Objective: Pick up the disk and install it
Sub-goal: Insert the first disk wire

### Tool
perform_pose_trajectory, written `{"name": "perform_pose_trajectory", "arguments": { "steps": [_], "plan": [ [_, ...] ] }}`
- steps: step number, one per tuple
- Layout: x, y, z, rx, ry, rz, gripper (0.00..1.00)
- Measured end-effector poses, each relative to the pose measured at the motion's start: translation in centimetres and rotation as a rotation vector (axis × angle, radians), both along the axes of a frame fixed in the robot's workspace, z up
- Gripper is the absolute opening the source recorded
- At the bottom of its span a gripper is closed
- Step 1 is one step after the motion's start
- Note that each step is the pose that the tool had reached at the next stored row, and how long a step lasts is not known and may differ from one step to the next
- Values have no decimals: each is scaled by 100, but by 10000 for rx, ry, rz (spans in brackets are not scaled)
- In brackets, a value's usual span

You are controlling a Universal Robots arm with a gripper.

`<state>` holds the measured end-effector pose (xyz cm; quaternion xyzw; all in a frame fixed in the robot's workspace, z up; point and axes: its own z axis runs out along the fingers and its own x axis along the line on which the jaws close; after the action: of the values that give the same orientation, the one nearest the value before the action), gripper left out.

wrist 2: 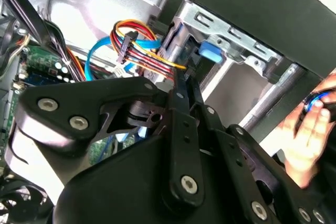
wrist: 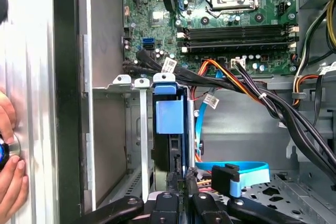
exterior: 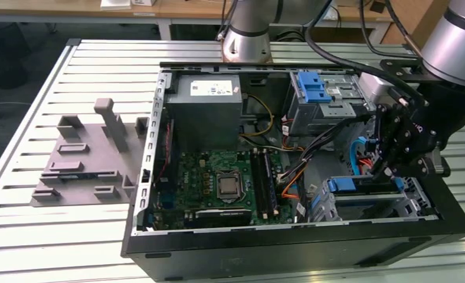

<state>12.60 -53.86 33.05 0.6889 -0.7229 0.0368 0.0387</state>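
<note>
1. The exterior view is evenly lit from above; the slatted surface (exterior: 28, 230) reads pale and washed, with soft shadows under the grey fixture (exterior: 83, 159).
2. My arm's silver casing (exterior: 461, 41) shows a soft sheen along its curve.
3. Inside the computer case (exterior: 295, 247) the floor sits lighter than the green motherboard (exterior: 216, 183).
4. In the second wrist view, my pincer (wrist 2: 173, 85) linkage is near and soft-edged; a hand (wrist 2: 310, 129) is smeared; bright glare whitens the case wall (wrist 2: 79, 9).
5. The first wrist view is sharp on the motherboard (wrist: 236, 19); the pale strip beside the hand (wrist: 10, 150) is overexposed.

Disk (wrist: 169, 124) perhaps mostly cage-hidden
</note>
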Motion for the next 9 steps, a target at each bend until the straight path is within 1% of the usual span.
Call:
{"name": "perform_pose_trajectory", "arguments": {
  "steps": [2,3,9],
  "plan": [
    [0,0,-1,25,5,-1,17],
    [0,0,-8,56,11,-3,17],
    [2,-1,-34,69,40,-5,17]
  ]
}}
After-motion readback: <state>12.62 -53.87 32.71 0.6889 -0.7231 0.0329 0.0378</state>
